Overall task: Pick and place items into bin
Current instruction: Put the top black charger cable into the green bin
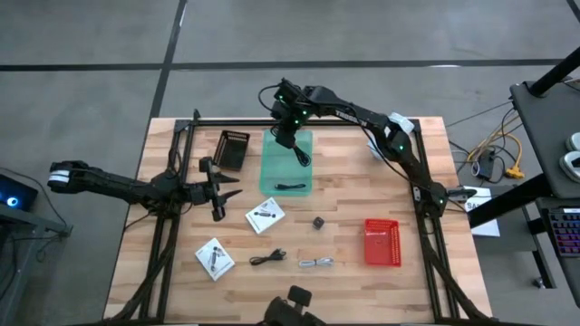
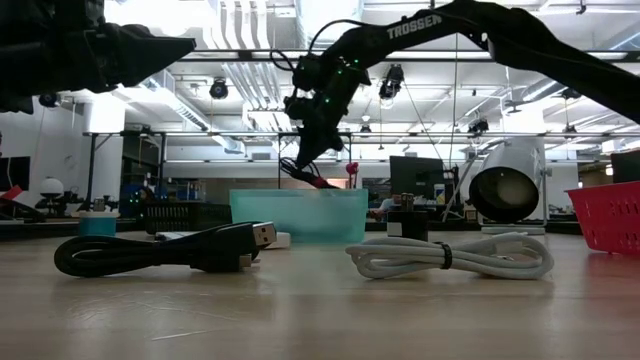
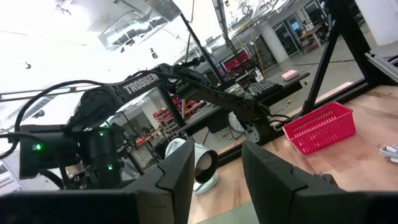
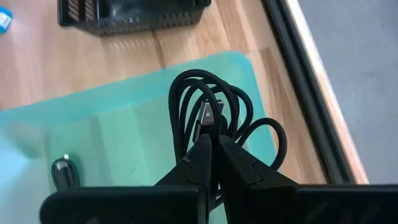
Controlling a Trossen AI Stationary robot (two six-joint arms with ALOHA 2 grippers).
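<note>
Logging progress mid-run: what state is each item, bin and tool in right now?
Right tool: shut on black coiled cable, above teal bin.
Left tool: open, empty, waiting at table's left.
Teal bin: one black cable inside.
Red basket: empty.
Pale grey cable: coiled, on table.

Bright overhead ceiling lights, blown-out glare in wrist view, soft shadows

Dark jointed arms [image 1: 362, 116] (white TROSSEN lettering, green lights)
</note>
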